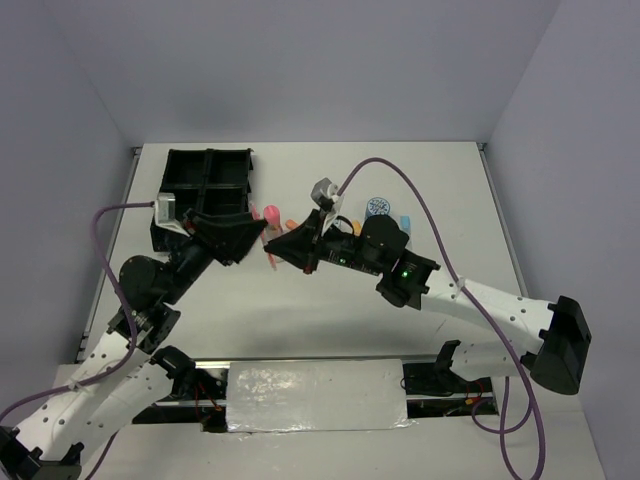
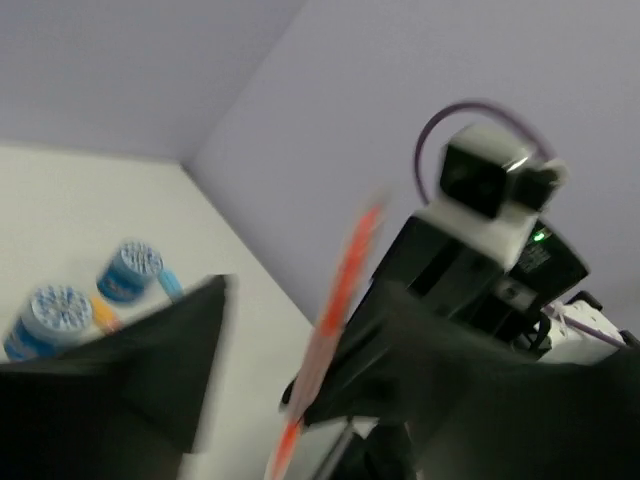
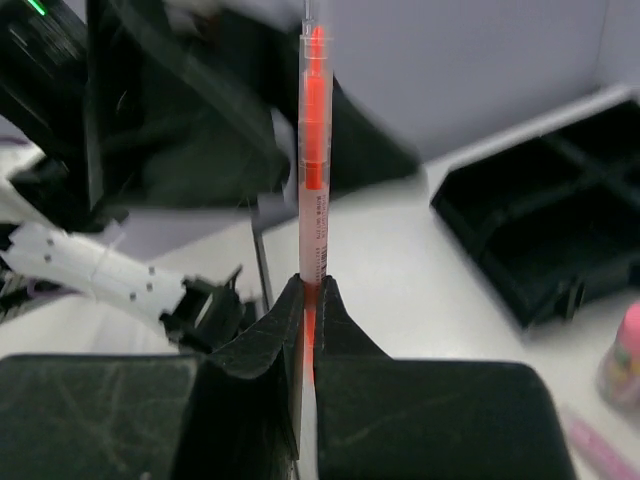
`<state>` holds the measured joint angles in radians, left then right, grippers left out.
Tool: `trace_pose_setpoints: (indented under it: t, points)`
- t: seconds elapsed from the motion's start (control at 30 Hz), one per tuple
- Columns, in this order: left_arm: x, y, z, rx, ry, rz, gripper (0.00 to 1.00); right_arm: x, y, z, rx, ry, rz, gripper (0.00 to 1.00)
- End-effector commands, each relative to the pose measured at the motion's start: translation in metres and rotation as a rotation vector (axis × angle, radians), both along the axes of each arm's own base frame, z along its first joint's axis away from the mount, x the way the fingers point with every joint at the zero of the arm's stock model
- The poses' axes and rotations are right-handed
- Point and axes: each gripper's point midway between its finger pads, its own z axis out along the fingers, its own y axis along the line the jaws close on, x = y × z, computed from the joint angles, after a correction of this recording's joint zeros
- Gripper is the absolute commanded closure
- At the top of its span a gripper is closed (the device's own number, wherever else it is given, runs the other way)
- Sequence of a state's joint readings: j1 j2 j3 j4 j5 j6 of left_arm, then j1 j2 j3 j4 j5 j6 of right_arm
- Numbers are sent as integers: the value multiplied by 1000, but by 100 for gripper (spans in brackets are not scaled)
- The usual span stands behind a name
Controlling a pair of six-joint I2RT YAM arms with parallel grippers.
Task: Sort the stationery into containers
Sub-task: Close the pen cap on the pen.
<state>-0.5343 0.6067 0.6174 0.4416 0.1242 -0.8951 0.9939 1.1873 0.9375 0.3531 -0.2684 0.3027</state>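
My right gripper (image 3: 311, 292) is shut on a thin orange pen (image 3: 314, 150) and holds it upright above the table. In the top view the right gripper (image 1: 276, 250) meets my left gripper (image 1: 256, 236) just right of the black four-compartment tray (image 1: 205, 160). In the left wrist view the pen (image 2: 340, 290) stands blurred between the spread fingers (image 2: 150, 370) of my left gripper (image 2: 305, 335), which is open around it. Two blue-patterned tins (image 2: 130, 270) (image 2: 50, 312) lie on the table. One tin (image 1: 377, 207) and a pink-capped tube (image 1: 270, 213) show from above.
A light-blue marker (image 1: 405, 218) and an orange marker (image 1: 291, 223) lie behind the right arm. The tray (image 3: 550, 230), the pink-capped tube (image 3: 625, 355) and a pink marker (image 3: 590, 445) show at the right in the right wrist view. Walls close in the table.
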Motion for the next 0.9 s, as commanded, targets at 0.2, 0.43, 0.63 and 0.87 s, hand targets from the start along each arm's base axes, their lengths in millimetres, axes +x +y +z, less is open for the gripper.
trace_pose_setpoints:
  t: [0.2, 0.43, 0.63, 0.87]
  points:
    - [-22, 18, 36, 192, -22, 64, 1, 10, -9, 77, 214, -190, -53, 100]
    - [-43, 2, 53, 265, -157, -55, 1, 11, -2, 62, 174, -149, -37, 100]
    - [-13, 0, 12, 359, -6, 2, 9, 5, -3, 62, 187, -131, -12, 100]
    - [1, -9, 0, 363, 21, -8, 26, 3, 5, 56, 166, -110, 19, 100]
